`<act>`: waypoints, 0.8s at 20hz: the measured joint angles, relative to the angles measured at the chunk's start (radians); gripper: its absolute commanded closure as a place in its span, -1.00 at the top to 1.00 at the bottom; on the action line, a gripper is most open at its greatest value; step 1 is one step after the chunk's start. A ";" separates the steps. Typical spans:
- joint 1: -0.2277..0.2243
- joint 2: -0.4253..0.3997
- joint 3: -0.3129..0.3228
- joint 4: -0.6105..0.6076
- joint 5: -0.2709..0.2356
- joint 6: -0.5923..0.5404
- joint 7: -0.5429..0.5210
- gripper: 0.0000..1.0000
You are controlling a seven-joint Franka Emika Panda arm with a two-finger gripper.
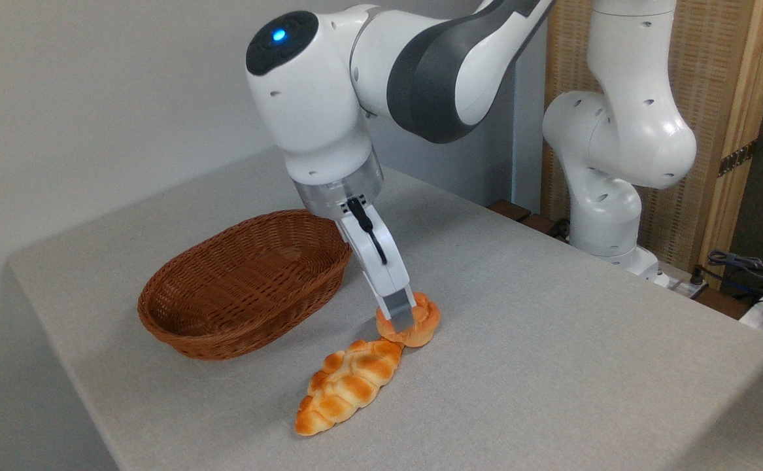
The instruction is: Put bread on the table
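Single fixed camera, raised above the near left corner of the large light grey cloth-covered table (pixel 551 366), looking down and across it towards the white robot arm's base (pixel 607 222) at the far right; fairly close, brown oval wicker basket (pixel 244 288) left of centre; no second view
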 measured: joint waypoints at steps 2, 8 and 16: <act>-0.002 -0.011 -0.006 0.013 0.000 0.040 0.000 1.00; -0.009 -0.040 -0.019 0.060 -0.001 0.087 -0.021 1.00; -0.011 -0.046 -0.057 0.127 0.000 0.091 -0.239 1.00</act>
